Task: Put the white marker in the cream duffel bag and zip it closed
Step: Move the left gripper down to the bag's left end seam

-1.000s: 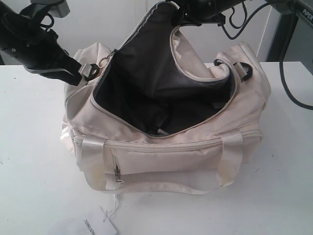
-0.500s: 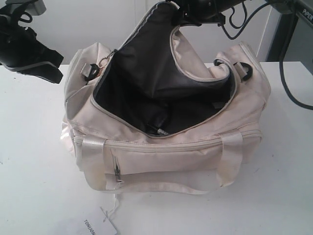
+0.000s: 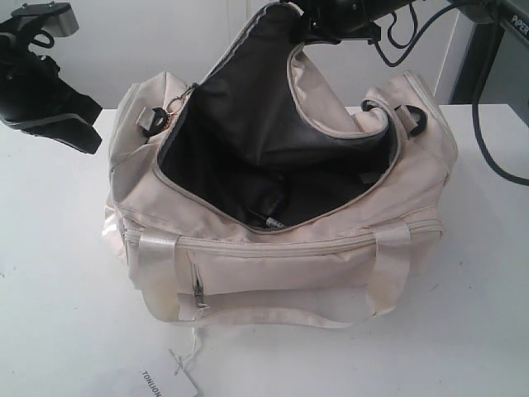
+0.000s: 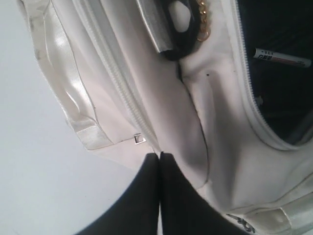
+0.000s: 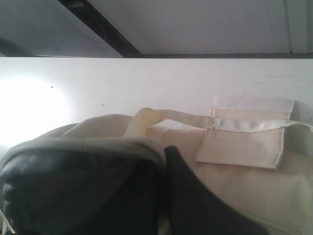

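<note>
On the desk [image 3: 50, 273]: the cream duffel bag [image 3: 281, 265] stands wide open, its dark lining showing.
Inside the bag: the white marker [image 4: 281, 58] lies on the lining, just below the zipper edge.
Right end effector [image 5: 164, 159]: clamped on the rim of the lifted flap.
Left end effector [image 4: 159, 159]: fingers pressed together, holding nothing, beside the bag's end near the gold chain pull [image 4: 201, 22].
Risk: we judge the pull small and loose, so a poor approach could knock it aside. If the flap drops slack, the zipper may bunch on its curve.
</note>
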